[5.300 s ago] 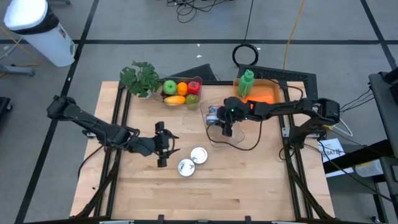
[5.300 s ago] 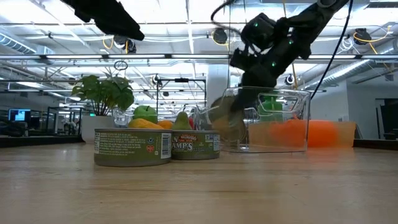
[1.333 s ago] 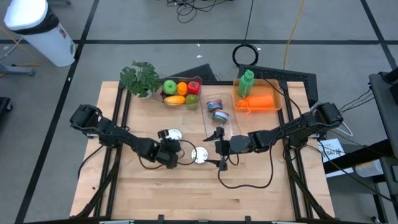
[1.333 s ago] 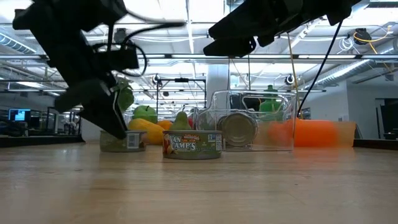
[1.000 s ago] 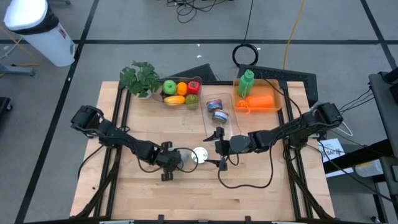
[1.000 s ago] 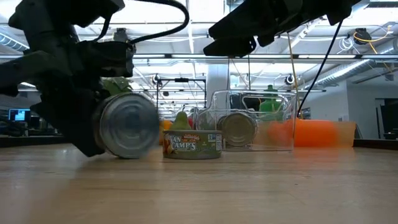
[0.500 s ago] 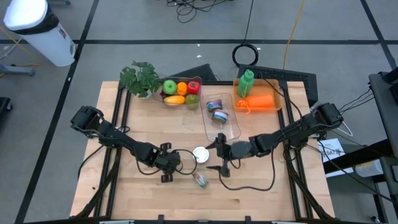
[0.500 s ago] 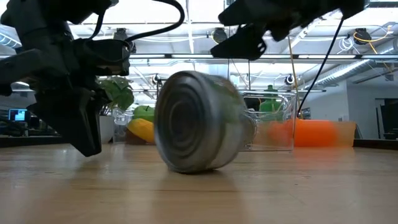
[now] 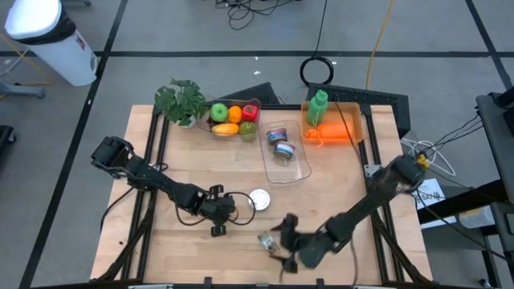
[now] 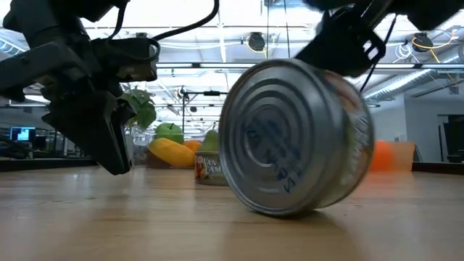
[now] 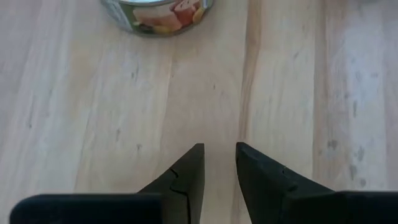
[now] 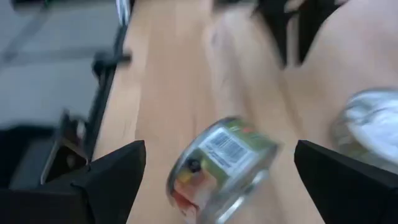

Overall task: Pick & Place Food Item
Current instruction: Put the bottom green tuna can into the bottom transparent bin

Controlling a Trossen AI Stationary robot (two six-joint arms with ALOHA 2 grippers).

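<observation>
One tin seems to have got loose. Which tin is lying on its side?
The tin nearest the table's front edge, before the right pincer; the tin by the left pincer stands upright.

Robotics lab: taped floor (image 9: 201, 32), loose cables (image 9: 257, 10), ceiling trusses (image 10: 188, 69).

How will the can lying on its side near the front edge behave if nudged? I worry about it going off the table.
The tipped can lies on its round side, so it would probably roll rather than slide. Its ridged metal end looks slippery to pinch. The right gripper stands open beside it, so nothing checks it yet.
</observation>
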